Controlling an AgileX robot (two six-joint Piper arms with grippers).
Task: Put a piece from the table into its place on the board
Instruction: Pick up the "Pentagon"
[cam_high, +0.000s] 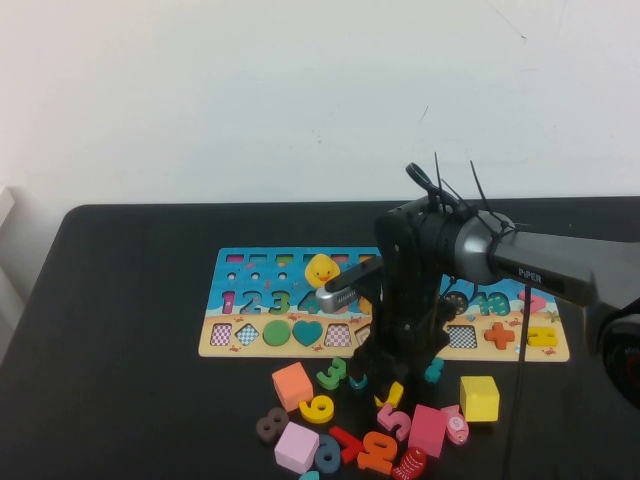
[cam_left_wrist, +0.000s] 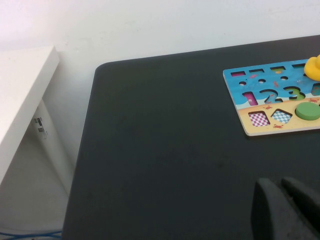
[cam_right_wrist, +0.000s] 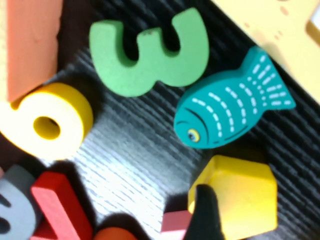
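The number-and-shape board (cam_high: 213, 300) lies across the middle of the table; its near corner shows in the left wrist view (cam_left_wrist: 235, 92). Loose pieces lie in front of it. My right gripper (cam_high: 386, 386) hangs low over them, open. In the right wrist view one finger (cam_right_wrist: 205, 212) touches the edge of a yellow pentagon piece (cam_right_wrist: 245, 197), which lies on the table; the other finger is out of frame. A teal fish (cam_right_wrist: 230, 112) and a green 3 (cam_right_wrist: 150, 55) lie beside it. My left gripper (cam_left_wrist: 282, 205) is shut and empty over bare table, left of the board.
An orange square (cam_high: 292, 385), yellow 6 (cam_high: 317, 408), yellow cube (cam_high: 479, 398), pink square (cam_high: 428, 430), purple square (cam_high: 296, 447), brown 8 (cam_high: 271, 424) and orange 0 (cam_high: 378, 450) crowd the front. A yellow duck (cam_high: 321, 270) sits on the board. A white shelf (cam_left_wrist: 20, 95) stands off the table's left edge.
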